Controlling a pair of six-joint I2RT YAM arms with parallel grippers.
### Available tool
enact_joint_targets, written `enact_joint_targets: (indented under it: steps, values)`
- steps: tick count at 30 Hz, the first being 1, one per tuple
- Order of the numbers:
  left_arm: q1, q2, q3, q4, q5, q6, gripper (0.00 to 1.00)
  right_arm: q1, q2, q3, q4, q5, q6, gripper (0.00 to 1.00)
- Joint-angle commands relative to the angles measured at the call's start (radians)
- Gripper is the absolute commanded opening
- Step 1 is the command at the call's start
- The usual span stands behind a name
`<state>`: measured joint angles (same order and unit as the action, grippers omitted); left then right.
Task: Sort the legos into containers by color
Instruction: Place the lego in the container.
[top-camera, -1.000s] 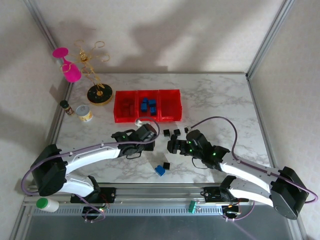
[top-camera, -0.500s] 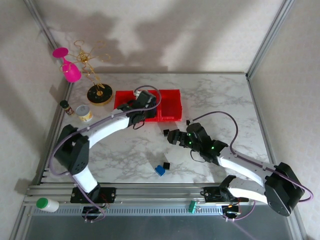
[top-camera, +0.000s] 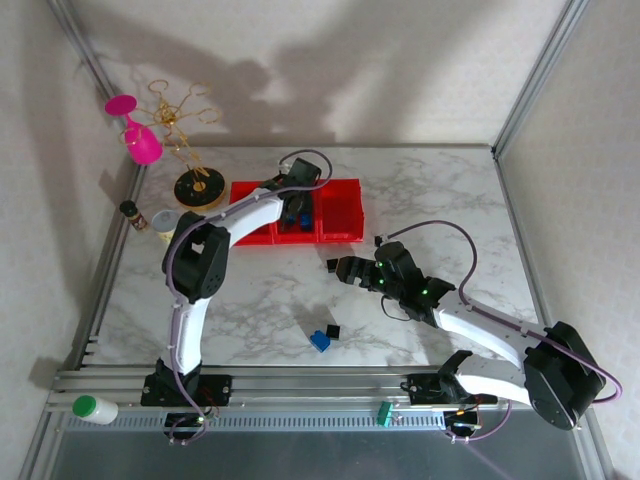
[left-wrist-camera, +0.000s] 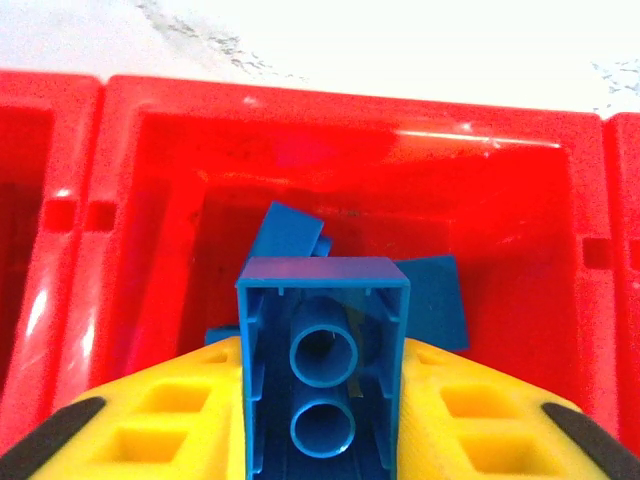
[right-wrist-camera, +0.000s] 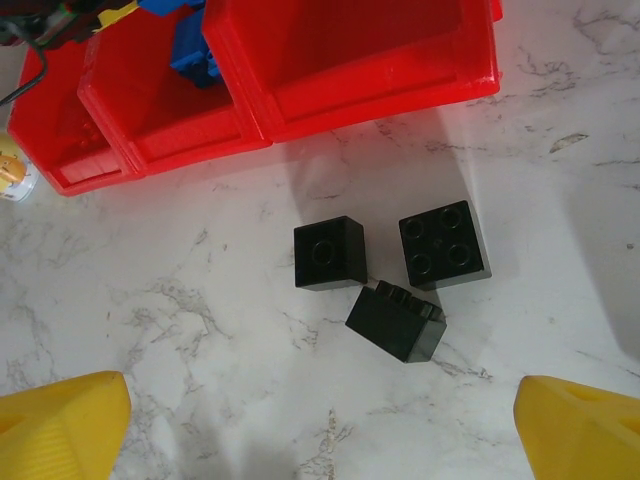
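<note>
Currently the left gripper (left-wrist-camera: 322, 425) is clamped on a blue brick (left-wrist-camera: 322, 345) whose hollow underside faces the wrist camera. It hangs over the middle bin (left-wrist-camera: 330, 100) of the red row, where other blue bricks (left-wrist-camera: 290, 235) lie. The right gripper (right-wrist-camera: 320, 425) hovers with its fingers spread wide, holding nothing, above three black bricks (right-wrist-camera: 330, 253) clustered on the marble table (right-wrist-camera: 180, 330) just in front of the bins. Nearer the arm bases, one loose blue piece (top-camera: 319, 341) and one loose black piece (top-camera: 333, 329) sit side by side.

Lab test cell: aluminium frame (top-camera: 535, 80), white walls (top-camera: 400, 60), marble tabletop (top-camera: 430, 190).
</note>
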<state>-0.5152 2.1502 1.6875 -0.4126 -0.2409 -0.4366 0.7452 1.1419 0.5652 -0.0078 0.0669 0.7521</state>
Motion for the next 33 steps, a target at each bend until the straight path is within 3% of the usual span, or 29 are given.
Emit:
enact_joint_targets:
  steps: [1, 9, 16, 25, 33]
  values:
    - [0.005, 0.009, 0.048, -0.057, -0.029, 0.036, 0.40, -0.012, -0.012, 0.025, 0.008, -0.005, -0.014, 0.99]
    - [0.003, -0.122, -0.011, -0.063, 0.023, 0.037, 0.46, -0.020, -0.013, 0.038, 0.000, -0.011, -0.022, 0.99]
    - [-0.035, -0.372, -0.226, 0.006, 0.099, 0.006, 0.48, -0.021, -0.004, 0.045, -0.030, -0.011, -0.034, 0.99]
    - [-0.180, -0.623, -0.516, 0.002, 0.115, -0.036, 0.50, -0.022, -0.029, 0.003, -0.068, -0.018, -0.033, 0.99]
    - [-0.330, -0.740, -0.688, -0.023, 0.127, -0.122, 0.54, -0.023, -0.095, -0.074, -0.112, -0.050, -0.010, 0.99]
